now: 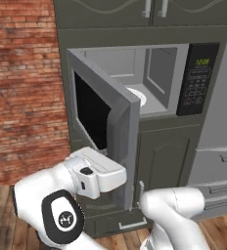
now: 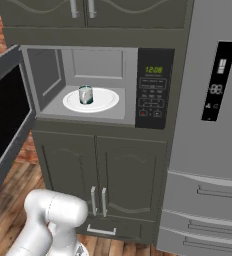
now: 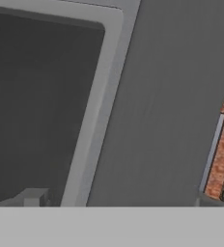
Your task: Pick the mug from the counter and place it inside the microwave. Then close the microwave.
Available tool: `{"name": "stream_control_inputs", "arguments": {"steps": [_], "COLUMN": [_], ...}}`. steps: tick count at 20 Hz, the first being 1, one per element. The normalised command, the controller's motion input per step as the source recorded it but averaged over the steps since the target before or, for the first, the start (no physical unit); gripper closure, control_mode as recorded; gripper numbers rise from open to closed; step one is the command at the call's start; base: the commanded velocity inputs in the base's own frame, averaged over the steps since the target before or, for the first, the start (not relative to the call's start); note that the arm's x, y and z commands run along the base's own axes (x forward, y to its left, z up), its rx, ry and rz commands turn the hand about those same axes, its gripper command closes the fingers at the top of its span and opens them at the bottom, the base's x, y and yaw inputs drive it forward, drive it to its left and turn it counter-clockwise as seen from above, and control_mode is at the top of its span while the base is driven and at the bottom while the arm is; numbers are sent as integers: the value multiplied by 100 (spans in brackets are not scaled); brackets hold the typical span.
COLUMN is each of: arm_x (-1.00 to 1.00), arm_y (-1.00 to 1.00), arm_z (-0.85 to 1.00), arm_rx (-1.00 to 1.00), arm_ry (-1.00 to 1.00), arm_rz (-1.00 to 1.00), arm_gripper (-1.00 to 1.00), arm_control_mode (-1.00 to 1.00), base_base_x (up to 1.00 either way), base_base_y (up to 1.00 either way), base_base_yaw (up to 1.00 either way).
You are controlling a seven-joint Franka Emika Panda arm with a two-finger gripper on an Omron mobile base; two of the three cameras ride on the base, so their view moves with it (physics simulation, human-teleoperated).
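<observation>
Glassy mug stands on the white plate inside the microwave, door swung open. My gripper, spread wide and seemingly empty, faces that door.

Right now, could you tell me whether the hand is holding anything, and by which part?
Nothing is held: the hand is open beside the microwave door, and the mug stands on the plate inside.

Red brick wall at left, wood plank floor below it. Dark grey-green upper cabinets with metal handles, matching double-door lower cabinet. Grey fridge at right, black display panel, drawers beneath.
</observation>
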Motion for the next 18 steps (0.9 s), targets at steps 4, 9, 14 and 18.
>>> {"name": "stream_control_inputs", "arguments": {"steps": [4, 9, 14, 18], "arm_x": [31, 43, 46, 36], "arm_y": [-67, -66, -63, -58], "arm_z": [0, 0, 0, 0], "arm_rx": [0, 0, 0, 0], "arm_ry": [4, 9, 10, 1], "arm_rz": [5, 7, 7, 10], "arm_gripper": [-100, -100, -100, -100], "arm_control_mode": [-100, -100, -100, -100], "base_base_x": [0, 0, 0, 0], "base_base_y": [0, 0, 0, 0], "base_base_yaw": [0, 0, 0, 0]}}
